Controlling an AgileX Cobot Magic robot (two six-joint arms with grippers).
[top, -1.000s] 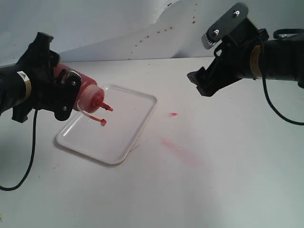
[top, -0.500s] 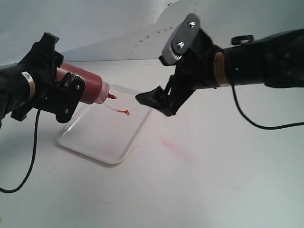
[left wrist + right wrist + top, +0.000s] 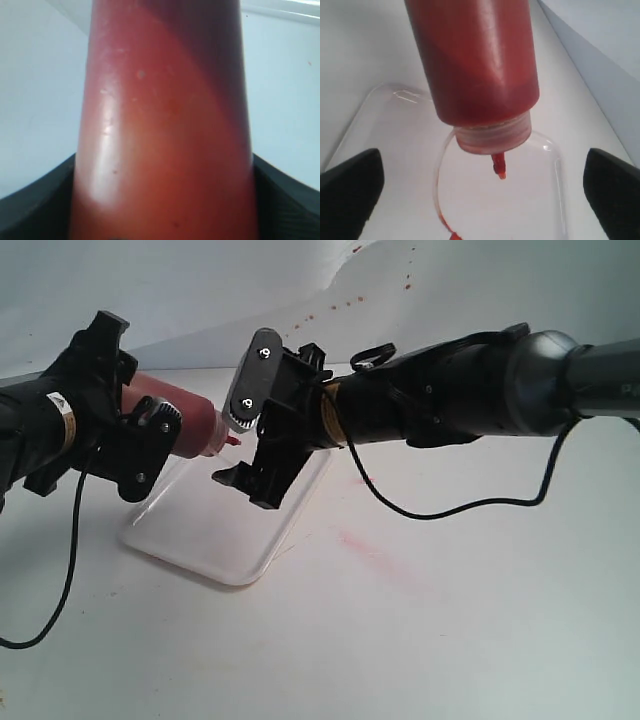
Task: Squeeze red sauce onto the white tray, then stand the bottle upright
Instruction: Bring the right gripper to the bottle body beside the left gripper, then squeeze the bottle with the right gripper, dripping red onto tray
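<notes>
My left gripper (image 3: 150, 415) is shut on the red bottle (image 3: 190, 427), holding it nearly level above the far end of the white tray (image 3: 200, 535). The nozzle points toward my right gripper (image 3: 238, 455). The bottle (image 3: 165, 125) fills the left wrist view between the two black fingers. My right gripper (image 3: 482, 200) is open and holds nothing. Its fingers (image 3: 350, 195) stand wide on either side, short of the bottle (image 3: 480, 65) and the nozzle (image 3: 498, 166). The tethered cap (image 3: 454, 235) dangles over the tray (image 3: 557, 165). Red sauce shows inside the bottle.
A faint pink smear (image 3: 375, 555) lies on the table to the right of the tray. Red specks (image 3: 340, 305) dot the white backdrop. My right arm (image 3: 480, 400) stretches across the middle of the table. A black cable (image 3: 60, 580) hangs from the left arm.
My right arm has swept left across the table until its open gripper faces the nozzle. The left gripper has kept the bottle almost still.
</notes>
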